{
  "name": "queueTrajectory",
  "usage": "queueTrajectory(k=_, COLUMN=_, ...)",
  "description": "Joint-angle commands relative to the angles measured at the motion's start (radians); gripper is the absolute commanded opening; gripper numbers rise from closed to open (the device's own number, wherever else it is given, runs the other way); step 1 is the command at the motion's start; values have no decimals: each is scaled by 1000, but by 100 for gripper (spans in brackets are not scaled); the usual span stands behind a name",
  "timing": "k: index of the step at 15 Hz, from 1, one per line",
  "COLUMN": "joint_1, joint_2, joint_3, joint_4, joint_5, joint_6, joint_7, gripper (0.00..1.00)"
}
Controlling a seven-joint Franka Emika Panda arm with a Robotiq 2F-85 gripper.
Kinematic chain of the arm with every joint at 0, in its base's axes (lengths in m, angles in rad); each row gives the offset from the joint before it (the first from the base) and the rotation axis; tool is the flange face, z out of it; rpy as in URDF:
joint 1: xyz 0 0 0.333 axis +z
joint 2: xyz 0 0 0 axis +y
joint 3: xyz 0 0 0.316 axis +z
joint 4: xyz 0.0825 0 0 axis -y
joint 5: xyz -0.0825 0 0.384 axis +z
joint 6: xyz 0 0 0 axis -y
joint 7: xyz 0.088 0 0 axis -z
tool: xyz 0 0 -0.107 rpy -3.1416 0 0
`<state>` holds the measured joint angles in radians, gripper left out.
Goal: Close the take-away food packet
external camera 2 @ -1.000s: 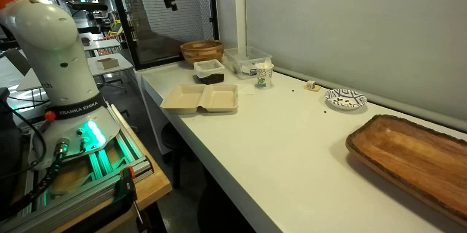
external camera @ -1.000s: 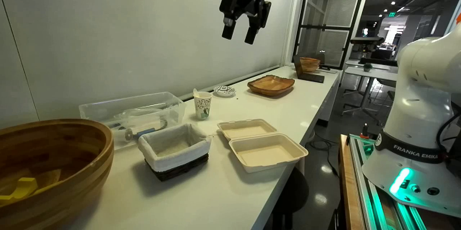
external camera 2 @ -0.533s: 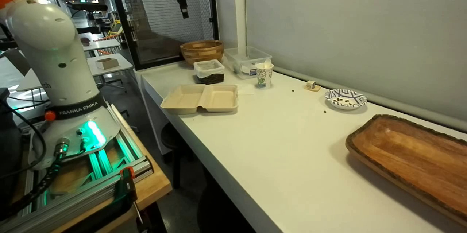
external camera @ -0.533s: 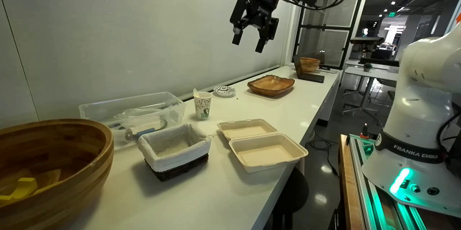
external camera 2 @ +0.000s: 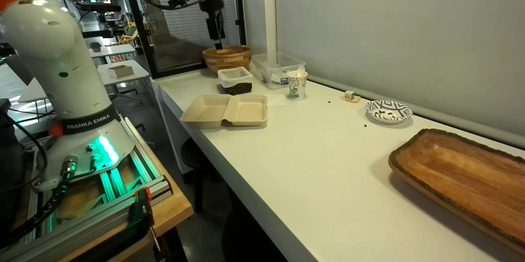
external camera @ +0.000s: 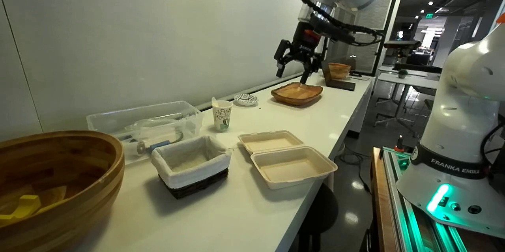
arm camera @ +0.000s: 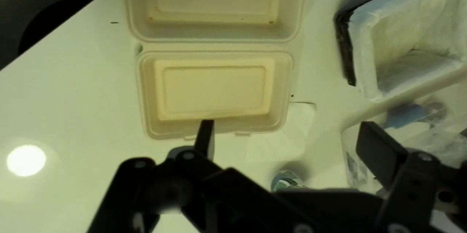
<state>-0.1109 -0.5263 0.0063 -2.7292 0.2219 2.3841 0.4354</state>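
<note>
The take-away food packet point(external camera: 292, 165) is a beige clamshell lying open and flat, with both halves empty and facing up. It shows in both exterior views, also here point(external camera 2: 207, 112). In the wrist view one half point(arm camera: 215, 89), with small tabs on its rim, lies mid-picture. The other half is partly cut off at the top. My gripper point(external camera: 292, 76) is open and empty, pointing down, well above the table. It also shows in an exterior view point(external camera 2: 218, 44). In the wrist view the fingers point(arm camera: 287, 126) are wide apart. The left finger overlaps the tabbed rim but does not touch it.
A white tub with dark base point(external camera: 193, 165) stands beside the packet. A paper cup point(external camera: 222, 116) and clear plastic tray point(external camera: 146, 112) stand by the wall. A large wooden bowl point(external camera: 59, 157), a patterned bowl point(external camera 2: 389, 111) and a wooden tray point(external camera 2: 463, 180) are farther off. The packet is near the table edge.
My gripper has come down a good way and shifted right in both exterior views, staying open. More of the arm is in view. The packet and the other objects have not moved.
</note>
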Motion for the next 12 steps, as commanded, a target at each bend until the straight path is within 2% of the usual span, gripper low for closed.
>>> queueTrajectory(k=1, joint_1=-67, joint_2=75, joint_3=-26, joint_4=-22, joint_5=-51, joint_6=69, joint_7=-41, gripper=100)
queueTrajectory(k=3, joint_1=-101, joint_2=116, joint_3=-46, joint_4=-36, joint_5=-91, joint_6=111, joint_7=-79, gripper=100)
queueTrajectory(k=5, joint_1=-113, joint_2=183, joint_3=-85, joint_4=-35, joint_5=-110, joint_6=217, joint_7=-153, gripper=100)
queueTrajectory(k=6, joint_1=-100, joint_2=112, joint_3=-63, joint_4=-35, joint_5=-93, joint_6=133, joint_7=-95, gripper=100)
queueTrajectory(k=8, joint_1=-109, joint_2=162, joint_3=-89, joint_4=-32, joint_5=-100, joint_6=188, joint_7=-139, gripper=100)
queueTrajectory(k=11, joint_1=-109, joint_2=185, joint_3=-92, joint_4=-26, joint_5=-102, joint_6=198, joint_7=-147, gripper=100)
queueTrajectory(k=12, joint_1=-93, joint_2=219, joint_3=-111, joint_4=-25, joint_5=-68, joint_6=224, joint_7=-179, gripper=100)
